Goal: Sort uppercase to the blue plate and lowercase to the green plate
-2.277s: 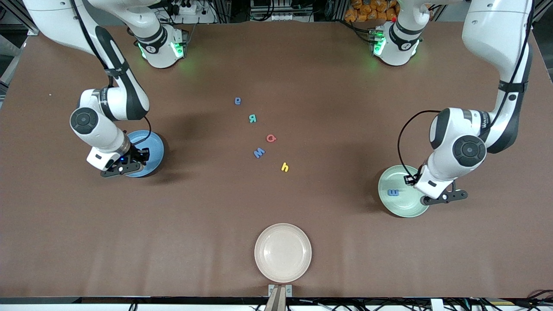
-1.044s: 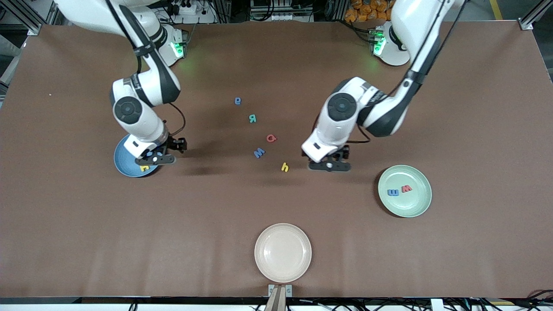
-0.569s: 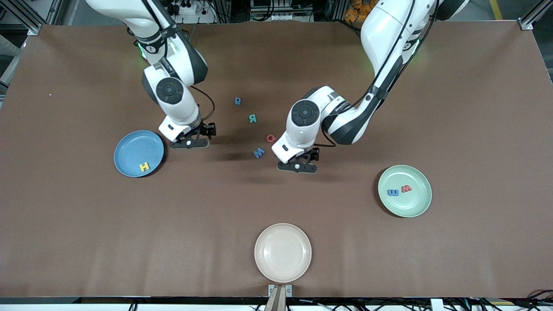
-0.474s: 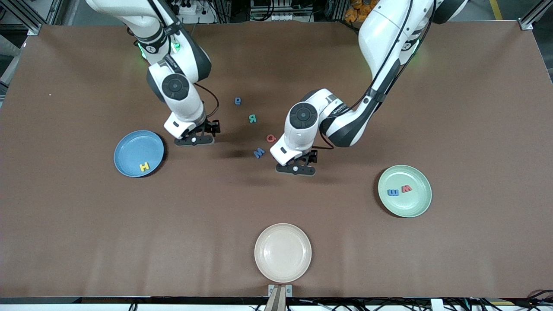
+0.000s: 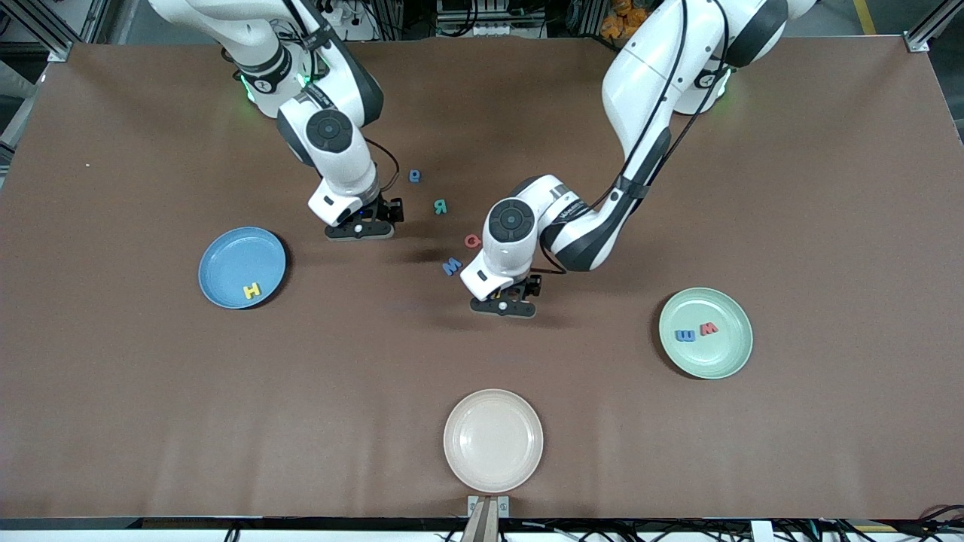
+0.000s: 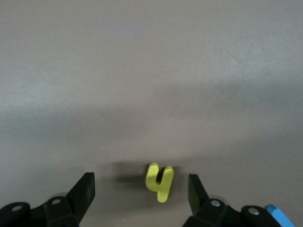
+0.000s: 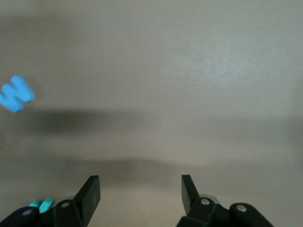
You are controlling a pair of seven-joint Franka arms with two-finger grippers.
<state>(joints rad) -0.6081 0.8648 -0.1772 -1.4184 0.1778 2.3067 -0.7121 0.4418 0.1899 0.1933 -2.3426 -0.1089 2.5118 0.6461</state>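
- The left gripper (image 5: 503, 307) was held low over the middle of the table, its fingers spread apart with nothing gripped; in the left wrist view the yellow h (image 6: 160, 182) was seen lying flat on the table between the fingers (image 6: 83, 190), touching neither.
- That letter's long stem appeared to run roughly along the gripper's line of sight, though this could not be judged well.
- In the front view the yellow h was hidden beneath the left gripper.
- The right gripper (image 5: 360, 229) hovered over bare table near the teal R (image 5: 440, 206), jaws apart and empty.
- The blue M (image 5: 451, 265), red G (image 5: 472, 241) and small blue letter (image 5: 414, 175) lay loose in the table's middle.
- The yellow H (image 5: 251, 290) lay in the blue plate (image 5: 226, 260) toward the right arm's end.
- The blue m (image 5: 685, 336) and red w (image 5: 709, 329) lay side by side in the green plate (image 5: 727, 357) toward the left arm's end.
- A cream plate (image 5: 493, 440) stood at the table's edge nearest the front camera.
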